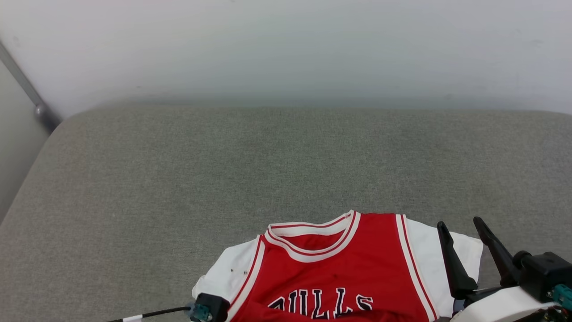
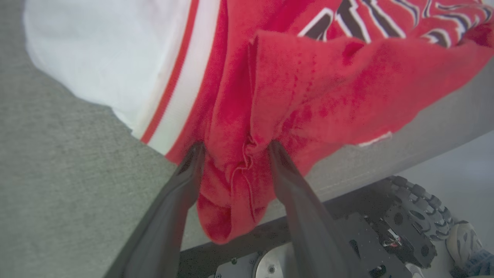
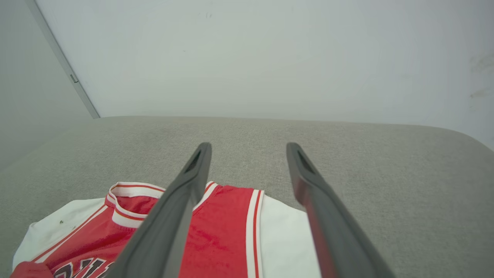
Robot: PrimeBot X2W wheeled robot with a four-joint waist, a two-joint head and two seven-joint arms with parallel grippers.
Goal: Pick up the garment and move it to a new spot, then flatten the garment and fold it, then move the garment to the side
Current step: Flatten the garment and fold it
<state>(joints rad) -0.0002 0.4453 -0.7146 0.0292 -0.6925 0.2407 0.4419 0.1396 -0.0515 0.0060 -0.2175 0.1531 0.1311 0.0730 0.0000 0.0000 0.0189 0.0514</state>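
Observation:
The garment (image 1: 330,273), a red jersey with white sleeves and black chest letters, lies on the grey cushion at the near edge, collar pointing away. In the left wrist view the garment (image 2: 308,96) has its lower red part bunched and folded up over the letters. My left gripper (image 2: 236,148) stands open around that bunch, one finger on each side, with the cloth puckered between the tips. The left arm's dark wrist block (image 1: 213,306) sits by the left sleeve. My right gripper (image 1: 460,226) hovers open over the right sleeve, holding nothing. The right wrist view shows my right gripper (image 3: 247,146) above the garment (image 3: 224,227).
The grey cushion (image 1: 268,170) stretches wide beyond the shirt to a white wall (image 1: 286,44). A grey metal bar (image 1: 27,85) slants at the far left. Below the cushion's front edge is my base with a roller wheel (image 2: 409,216).

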